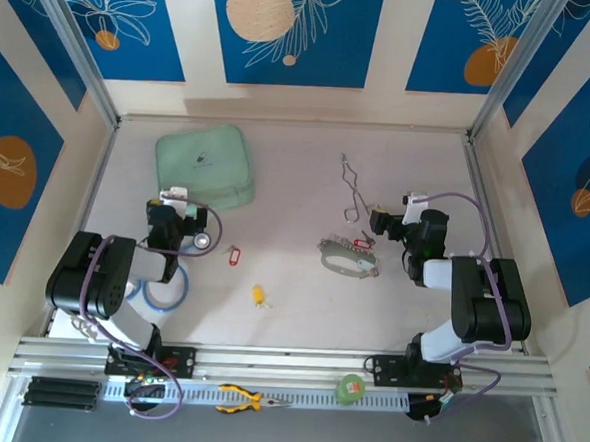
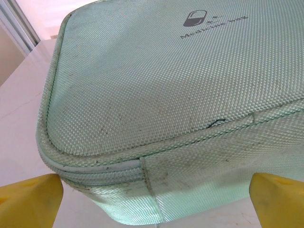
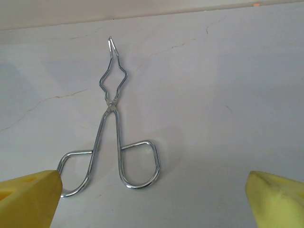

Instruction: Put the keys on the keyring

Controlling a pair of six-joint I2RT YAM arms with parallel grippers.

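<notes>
The keyring, a flat grey oval loop, lies right of the table's middle, with a red-tagged key at its far edge. Another red-tagged key and a yellow-tagged key lie apart on the table, left of the keyring. My left gripper is open, its yellow fingertips wide apart just in front of the pale green pouch. My right gripper is open too, just right of and beyond the keyring, with only bare table between its fingertips.
Thin silver tongs lie just ahead of the right gripper. The green pouch sits at the back left. A pale blue ring lies by the left arm. Yellow-handled pliers and a green roll rest on the front rail.
</notes>
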